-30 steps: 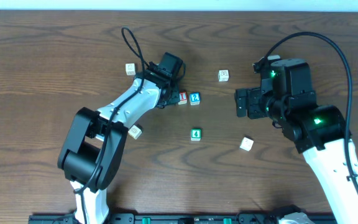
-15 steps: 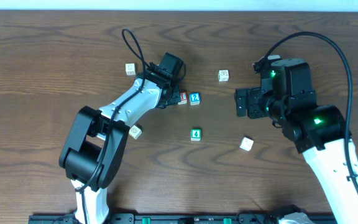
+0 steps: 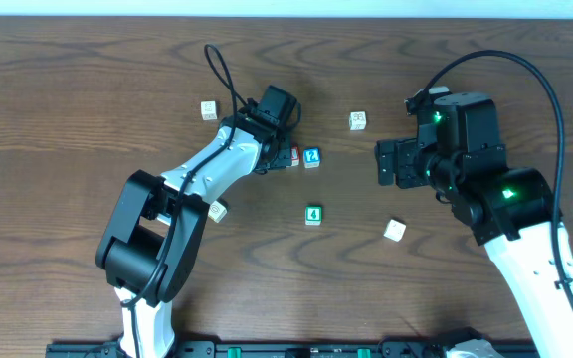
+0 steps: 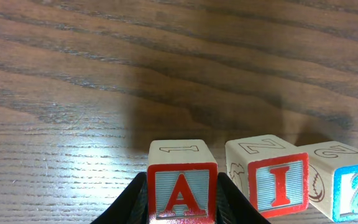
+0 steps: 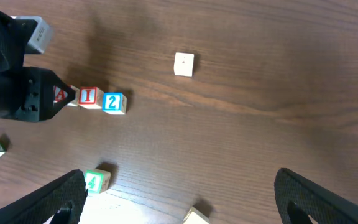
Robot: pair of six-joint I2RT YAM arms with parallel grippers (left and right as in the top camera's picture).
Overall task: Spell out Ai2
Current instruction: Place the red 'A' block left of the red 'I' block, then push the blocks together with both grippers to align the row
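My left gripper (image 4: 182,199) is shut on the red A block (image 4: 181,185), which stands on the table just left of the red I block (image 4: 272,174). The blue 2 block (image 4: 347,180) stands right of the I. In the overhead view the left gripper (image 3: 275,155) hides the A; the I block (image 3: 292,157) and the 2 block (image 3: 311,157) form a row beside it. The right wrist view shows the A block (image 5: 60,95), the I block (image 5: 89,96) and the 2 block (image 5: 112,102) in line. My right gripper (image 3: 384,164) is open, empty and held above the table.
A green 4 block (image 3: 313,214) lies below the row. Plain blocks lie on the table: one at the upper right (image 3: 357,120), one at the lower right (image 3: 394,230), one at the upper left (image 3: 208,109) and one by the left arm (image 3: 217,210).
The left arm has shifted very slightly to the right with the A block. The right arm has not moved.
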